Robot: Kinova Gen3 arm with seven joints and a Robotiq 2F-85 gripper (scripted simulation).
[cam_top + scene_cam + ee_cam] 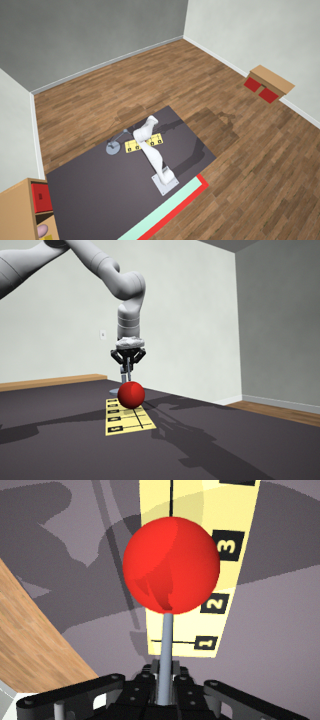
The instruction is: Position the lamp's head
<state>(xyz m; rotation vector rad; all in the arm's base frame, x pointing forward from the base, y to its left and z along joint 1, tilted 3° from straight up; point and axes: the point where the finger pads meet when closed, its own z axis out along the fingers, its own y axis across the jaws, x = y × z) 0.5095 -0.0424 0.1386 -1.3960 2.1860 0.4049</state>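
The lamp has a round grey base (112, 149) (113, 392), thin grey arm rods (119, 137) (166, 640) and a red ball head (131, 394) (171, 564). My gripper (128, 367) (165, 670) points down and is shut on the thin rod just behind the head. The head hangs a little above the yellow strip (157, 136) (129, 424) (155, 480) with the long line and numbered marks. In the top view my arm hides the head and gripper.
The dark bench (103, 193) (232, 446) carries my arm's base plate (165, 183) near its front edge, with a green and red band (178, 204) along that edge. A wooden cabinet with a red drawer (40, 197) stands at the front left. A small cabinet (268, 82) stands by the right wall.
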